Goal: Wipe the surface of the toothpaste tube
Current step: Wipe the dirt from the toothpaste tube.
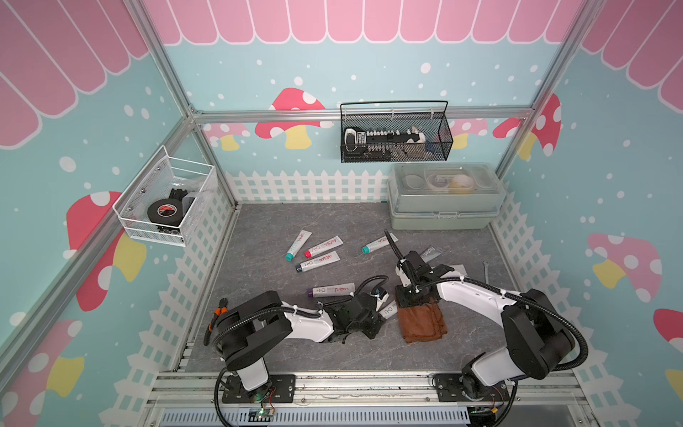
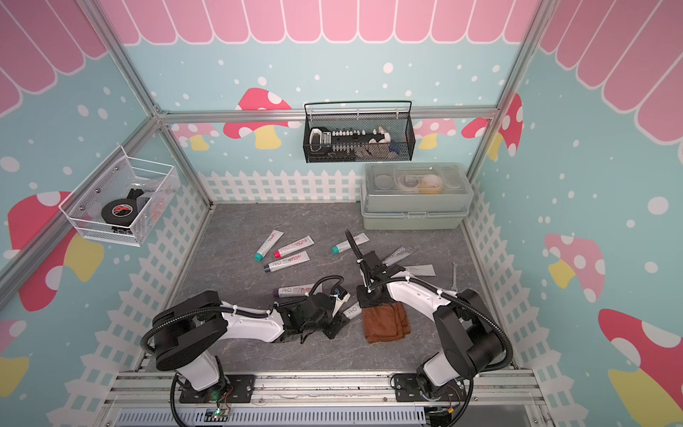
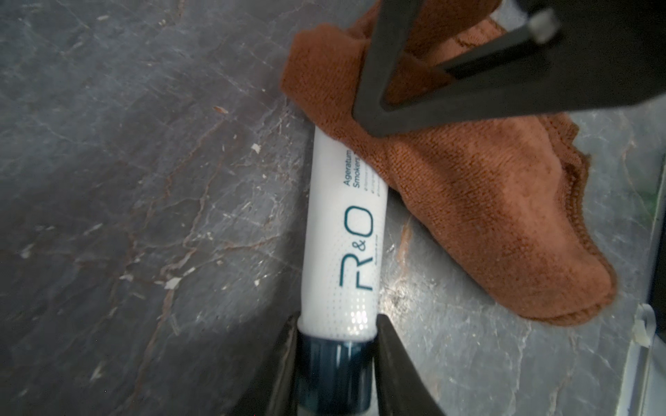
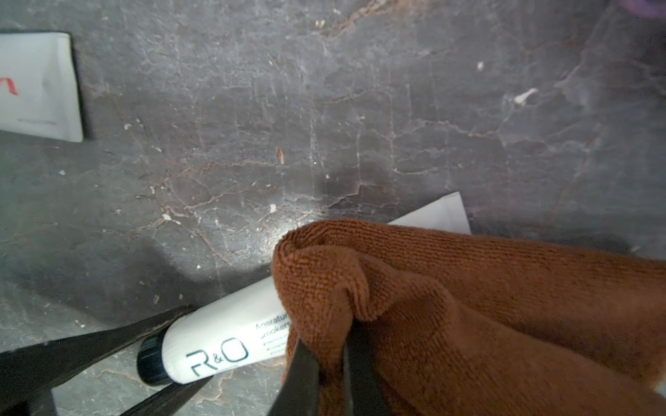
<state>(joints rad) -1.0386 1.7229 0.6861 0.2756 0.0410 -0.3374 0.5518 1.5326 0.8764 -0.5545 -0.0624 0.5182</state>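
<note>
A white toothpaste tube (image 3: 342, 245) with a dark blue cap and "R&O" lettering lies on the grey table. My left gripper (image 3: 336, 321) is shut on its cap end. A folded brown cloth (image 4: 468, 306) lies over the tube's other half, hiding that end except for one flat corner. My right gripper (image 4: 328, 338) is shut on a fold of the cloth, right above the tube (image 4: 223, 338). In both top views the two grippers meet near the table's front middle, with the tube (image 1: 388, 309) between them and the cloth (image 1: 423, 323) trailing toward the front.
Several more tubes (image 1: 321, 247) lie farther back, and a purple-capped one (image 1: 332, 290) lies just behind the left gripper. A green lidded box (image 1: 445, 199) stands at the back right. Pliers (image 1: 218, 314) lie at the left edge, a small wrench (image 1: 486, 271) at the right.
</note>
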